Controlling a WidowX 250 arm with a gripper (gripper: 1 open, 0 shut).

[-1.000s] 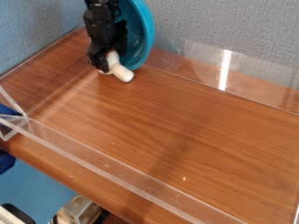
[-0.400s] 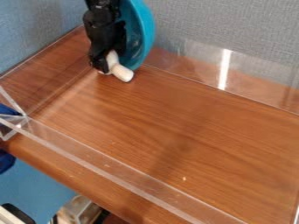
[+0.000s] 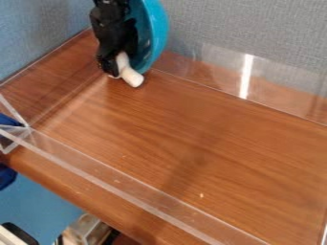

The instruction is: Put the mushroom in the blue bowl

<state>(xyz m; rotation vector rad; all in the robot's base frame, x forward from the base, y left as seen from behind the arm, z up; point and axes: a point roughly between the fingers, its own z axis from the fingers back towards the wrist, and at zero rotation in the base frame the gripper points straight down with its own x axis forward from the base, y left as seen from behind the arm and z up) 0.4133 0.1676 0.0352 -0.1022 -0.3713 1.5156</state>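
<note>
Swung round a little since the earlier frames, the mushroom (image 3: pixel 130 75) now lets its pale stem hang more steeply down the picture; a second ago that stem slanted further out to the right. The blue bowl (image 3: pixel 152 34) and the dark fingers (image 3: pixel 107 59) have shifted slightly too, up in the far left corner, and the bowl looks tipped rather than set flat on the bench (image 3: pixel 192 134).

For the task this seems a small change of pose and not yet a clear placement. The fingers appear to be closed, so I judge that they are clamped on the slim stem, though their tips are hard to make out against the dark arm. The mushroom is just beside the bowl's lower edge, held in the fingers; whether it touches the bowl, or whether any of it is inside, I cannot tell.

As for its direction, the long axis runs from upper left to lower right, nearer to upright in the view than to level. The bare end of the stem points down and slightly right, toward the near side of the bench. The cap is hidden, presumably at the upper end among the fingers. Next, the bowl probably needs to settle level before the mushroom's place can be judged.
</note>
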